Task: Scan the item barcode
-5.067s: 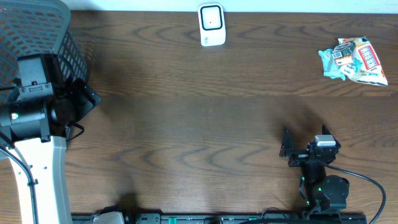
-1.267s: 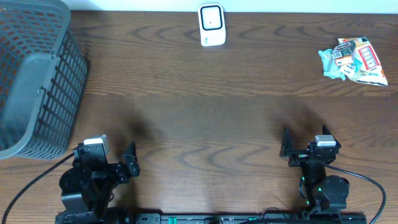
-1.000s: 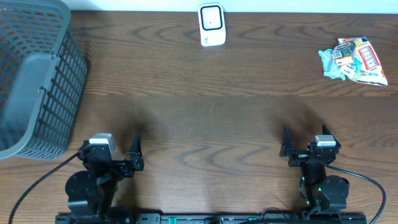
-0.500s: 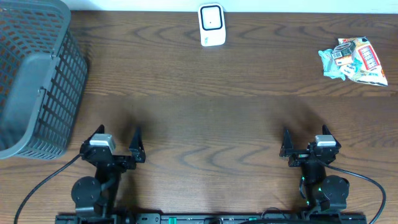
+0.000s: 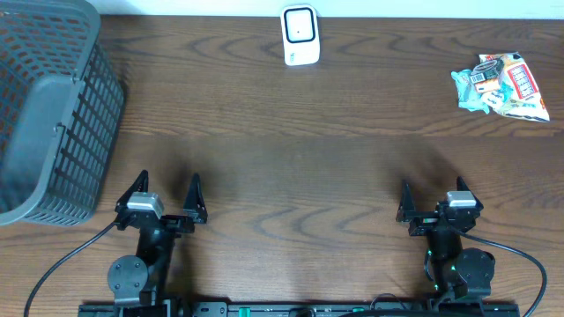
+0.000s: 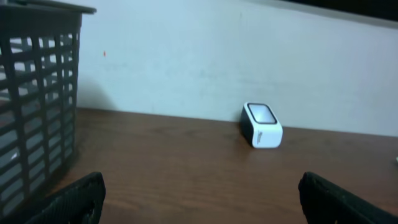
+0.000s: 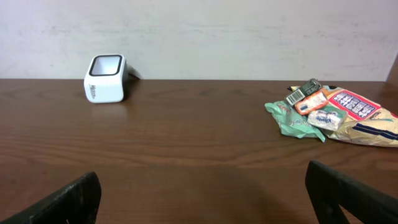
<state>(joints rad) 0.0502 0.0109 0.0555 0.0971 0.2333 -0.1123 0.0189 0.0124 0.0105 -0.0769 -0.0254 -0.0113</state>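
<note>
Crinkled glossy snack packets (image 5: 500,85), barcode label upward, lying at far right of dark wood-grain tabletop (image 5: 308,132), well apart from both arms. Plain pale wall (image 7: 199,31) behind. Boxy white plastic scanner (image 5: 300,35) at far edge, centre. Grey plastic lattice basket (image 5: 48,114) far left. Left gripper (image 5: 167,180) spread wide, empty; right gripper (image 5: 431,188) likewise, both at near edge.

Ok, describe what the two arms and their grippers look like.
The left gripper and right gripper each have two slim, tapering black fingers with a small pale grey block behind them. Both arms are black with round joint housings. A black cable trails from each. Small green lights glow on the right arm.
</note>
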